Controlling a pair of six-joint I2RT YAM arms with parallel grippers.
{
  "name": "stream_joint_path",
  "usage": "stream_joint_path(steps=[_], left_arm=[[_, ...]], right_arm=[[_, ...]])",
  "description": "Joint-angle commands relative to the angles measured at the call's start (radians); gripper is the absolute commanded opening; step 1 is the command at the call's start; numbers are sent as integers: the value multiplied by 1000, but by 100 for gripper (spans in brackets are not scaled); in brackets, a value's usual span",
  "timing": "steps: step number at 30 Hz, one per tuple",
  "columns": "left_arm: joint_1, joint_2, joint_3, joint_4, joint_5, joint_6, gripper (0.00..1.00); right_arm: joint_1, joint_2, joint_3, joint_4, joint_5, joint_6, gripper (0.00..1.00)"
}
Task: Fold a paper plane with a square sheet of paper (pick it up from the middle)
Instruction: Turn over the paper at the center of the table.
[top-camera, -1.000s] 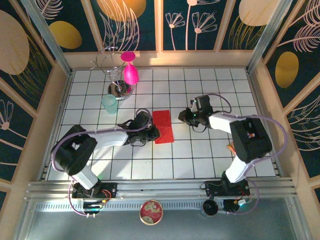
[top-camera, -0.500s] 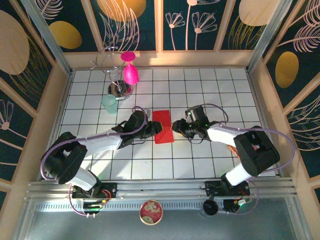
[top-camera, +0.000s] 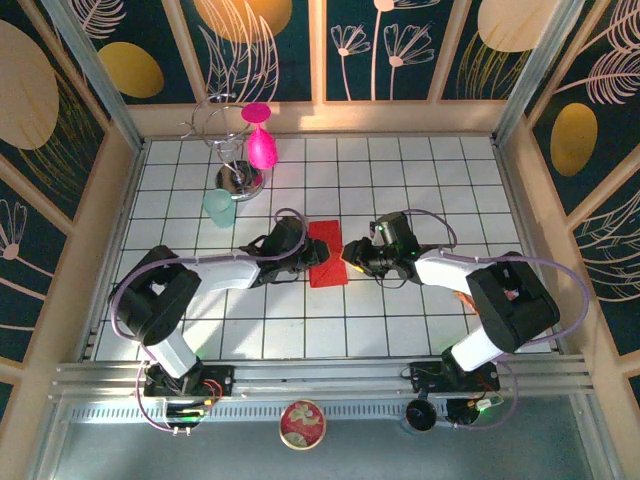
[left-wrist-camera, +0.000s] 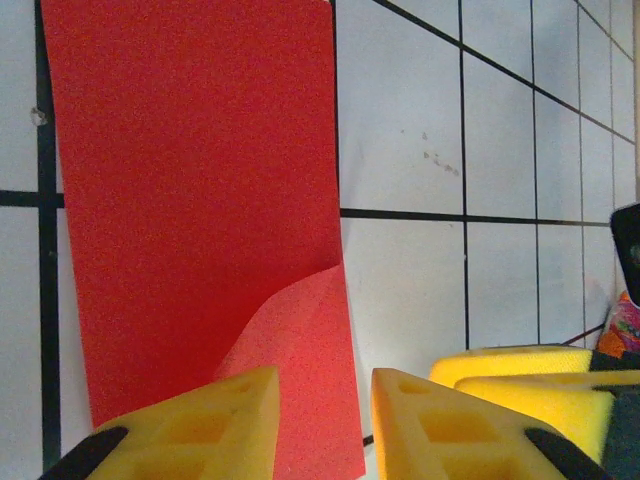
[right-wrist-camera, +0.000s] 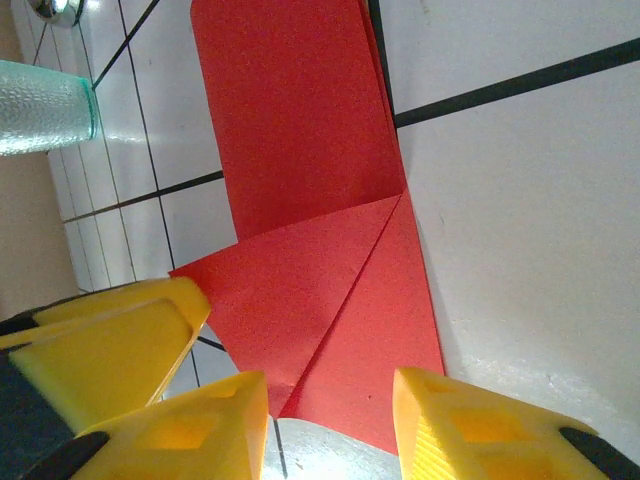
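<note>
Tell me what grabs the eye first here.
A bright red folded paper lies at the middle of the white gridded table, one corner creased over. The left gripper and right gripper flank it, yellow fingers apart. A magenta goblet sits far back on the left.

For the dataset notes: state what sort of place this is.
Probably a lab test cell built for robot handling trials: a white grid-tiled tabletop boxed in by leaf-patterned wall panels, with two arms bolted to a metal rail at its near edge.
</note>
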Motion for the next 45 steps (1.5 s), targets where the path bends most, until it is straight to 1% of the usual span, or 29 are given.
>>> stream_joint_path(steps=[1,11,19,26,30,40,45], left_arm=[[9,51,23,-30,-32,21,29],[12,96,-26,-8,-73,-54,27],[12,81,-69,-14,-105,-128,25],[13,95,-73,-3,-78,-139,20],[12,114,-71,5,-59,-141,18],[11,117,-75,19,-42,-135,16],[13,117,-83,29,-35,-133,16]], right_arm=[[4,19,14,5,-11,-10,38],[-4,74,67,-30,-51,-46,37],[0,139,102,10,-89,-28,33],[8,201,132,18,-67,-4,31],[14,244,155,30,-72,5,26],[16,286,202,2,-20,14,24],[16,319,222,-10,-21,26,24]])
